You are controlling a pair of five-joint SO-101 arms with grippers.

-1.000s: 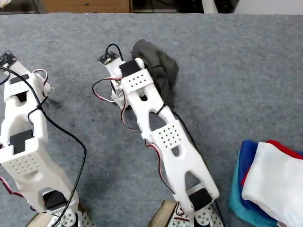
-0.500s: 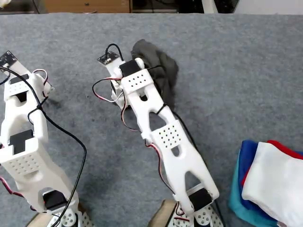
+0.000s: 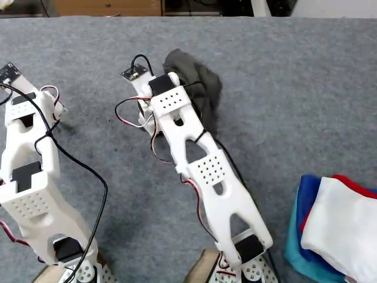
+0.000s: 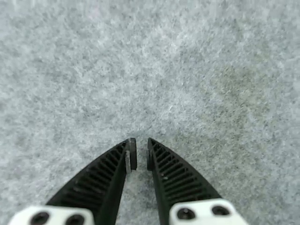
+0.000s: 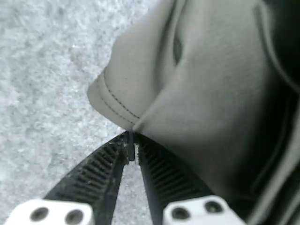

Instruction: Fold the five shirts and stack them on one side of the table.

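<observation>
- High view: crumpled dark grey cloth shirt (image 3: pixel 197 82), bunched on the grey felt tabletop (image 3: pixel 294 76) toward the far middle, touching the wrist end of the white right arm (image 3: pixel 200 165).
- High view: stack of folded shirts (image 3: pixel 336 230) at the near right corner of the tabletop. A white shirt lies on top, with red, blue and teal edges showing beneath. The stack is well apart from the grey shirt.
- High view: white left arm (image 3: pixel 26 171) at the left edge, over bare felt.
- Right wrist view: right end effector (image 5: pixel 132 146), black ribbed fingers pressed together, pinching a fold of the grey shirt (image 5: pixel 211 93) at the tips, beside its stitched hem.
- Left wrist view: left end effector (image 4: pixel 139 153), black ribbed fingers pressed almost together with a slim gap at the tips, poised over the felt (image 4: pixel 140 56).
</observation>
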